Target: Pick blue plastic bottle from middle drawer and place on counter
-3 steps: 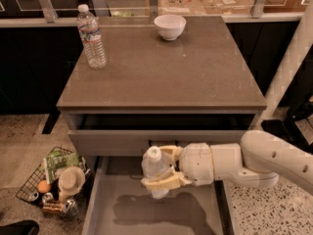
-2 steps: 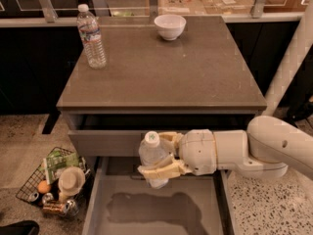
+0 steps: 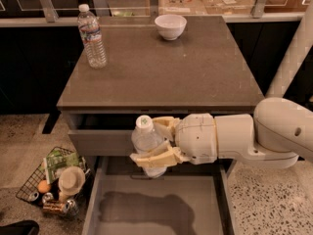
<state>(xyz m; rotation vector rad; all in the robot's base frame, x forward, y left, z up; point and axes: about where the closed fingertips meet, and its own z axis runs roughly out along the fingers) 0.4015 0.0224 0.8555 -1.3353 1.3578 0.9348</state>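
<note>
The blue plastic bottle point(image 3: 145, 142), short and clear with a white cap, is held upright in my gripper point(image 3: 155, 143), which is shut on it from the right. It hangs above the open middle drawer point(image 3: 151, 209), whose bare grey floor shows the arm's shadow, and in front of the cabinet face just below the counter's front edge. The counter point(image 3: 166, 67) is a grey-brown slab above.
A taller clear bottle with a red-and-blue label point(image 3: 92, 35) stands at the counter's back left. A white bowl point(image 3: 170, 26) sits at the back middle. A wire basket point(image 3: 51, 182) of items sits on the floor, left of the drawer.
My gripper has lifted the bottle up and slightly left, out of the drawer, to just below the counter's front edge.
</note>
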